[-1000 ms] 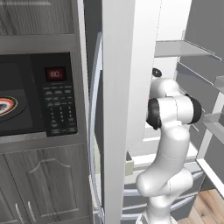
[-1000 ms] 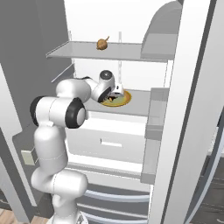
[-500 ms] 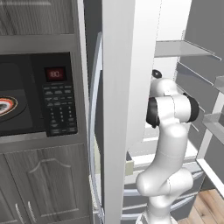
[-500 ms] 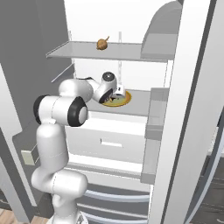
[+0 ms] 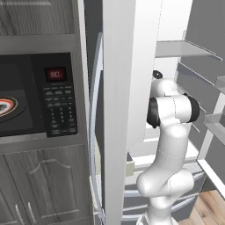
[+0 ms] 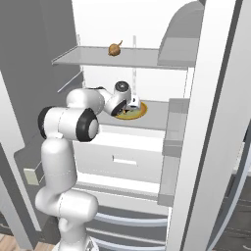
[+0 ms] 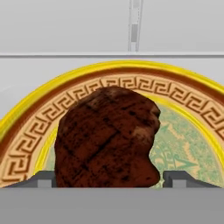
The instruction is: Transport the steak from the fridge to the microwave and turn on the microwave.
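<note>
Gripper (image 7: 106, 179) fingers (image 7: 43, 178) stand wide either side of the steak (image 7: 107, 138); I cannot tell contact. Steak sits at the plate's (image 7: 183, 113) 7 o'clock.

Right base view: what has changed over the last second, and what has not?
The white arm's gripper has pushed further over the gold-rimmed patterned plate, its fingers astride the dark reddish-brown steak. The steak, plate and small brown onion on the upper shelf stayed put.
</note>
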